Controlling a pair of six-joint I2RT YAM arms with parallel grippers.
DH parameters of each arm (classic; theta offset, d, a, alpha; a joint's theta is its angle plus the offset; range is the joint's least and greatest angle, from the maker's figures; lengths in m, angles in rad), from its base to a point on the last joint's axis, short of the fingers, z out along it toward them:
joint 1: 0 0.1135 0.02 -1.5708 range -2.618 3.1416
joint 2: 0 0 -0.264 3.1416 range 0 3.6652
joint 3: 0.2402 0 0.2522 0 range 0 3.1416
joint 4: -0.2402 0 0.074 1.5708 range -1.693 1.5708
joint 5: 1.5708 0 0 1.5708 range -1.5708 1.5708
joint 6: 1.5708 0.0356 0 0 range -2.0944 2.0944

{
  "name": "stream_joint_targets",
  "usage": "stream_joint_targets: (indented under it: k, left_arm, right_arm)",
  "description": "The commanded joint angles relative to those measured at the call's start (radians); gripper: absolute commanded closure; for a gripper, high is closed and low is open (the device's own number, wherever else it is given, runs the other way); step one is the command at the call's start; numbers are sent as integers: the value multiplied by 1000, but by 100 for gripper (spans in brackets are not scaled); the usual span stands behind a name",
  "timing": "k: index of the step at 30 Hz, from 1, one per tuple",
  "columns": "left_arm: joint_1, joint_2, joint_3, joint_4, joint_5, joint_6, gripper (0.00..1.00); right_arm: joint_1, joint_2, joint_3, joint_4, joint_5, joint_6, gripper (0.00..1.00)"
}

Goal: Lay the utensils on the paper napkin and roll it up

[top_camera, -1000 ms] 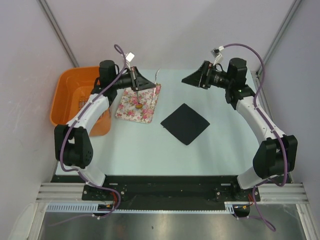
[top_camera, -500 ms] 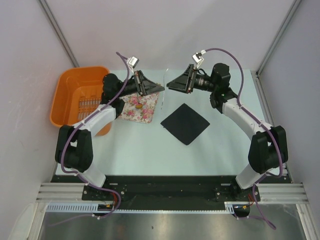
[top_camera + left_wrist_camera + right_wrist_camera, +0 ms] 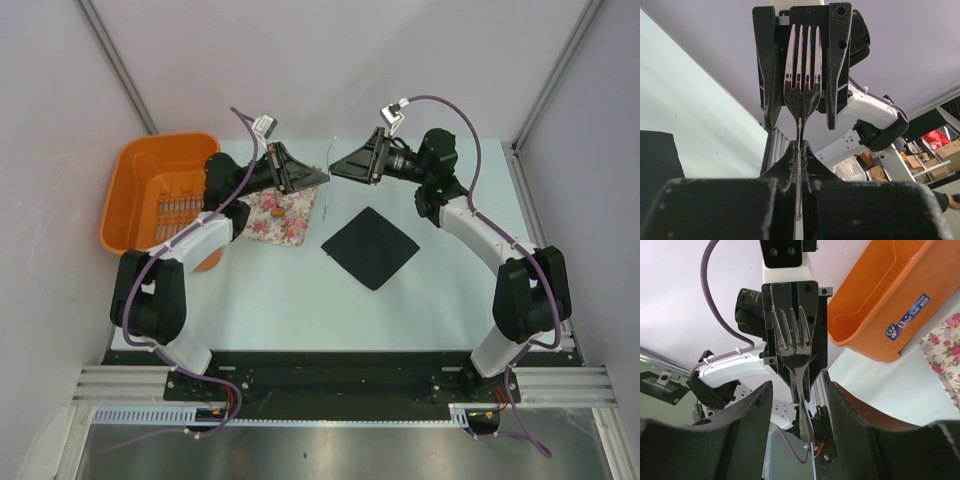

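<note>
Still pinching the fork (image 3: 801,100) in the left claw (image 3: 799,150) above the floral cloth's (image 3: 290,224) edge; now closer in with the right claw (image 3: 799,390), narrower than before, flanking the fork, gaps both sides.

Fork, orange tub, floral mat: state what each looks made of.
Fork: polished metal, probably steel; its tines mirror the surroundings. Orange tub: moulded plastic, slightly glossy, with a soft sheen along its rounded rim. Floral mat: likely printed fabric, matte; the weave is too small to confirm, so printed paper remains possible.
</note>
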Motion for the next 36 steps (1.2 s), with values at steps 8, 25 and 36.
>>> stream_joint_targets:
  k: [8,25,36]
  left_arm:
    - [-27,-40,-7,66,-6,-30,100]
    - [-32,-48,-18,51,-12,-33,65]
    - [-17,-100,-102,225,-60,-166,10]
  right_arm:
    - [13,20,30,57,-2,3,53]
    - [-5,3,3,88,-10,41,100]
    - [-91,-51,-40,-88,21,-64,100]
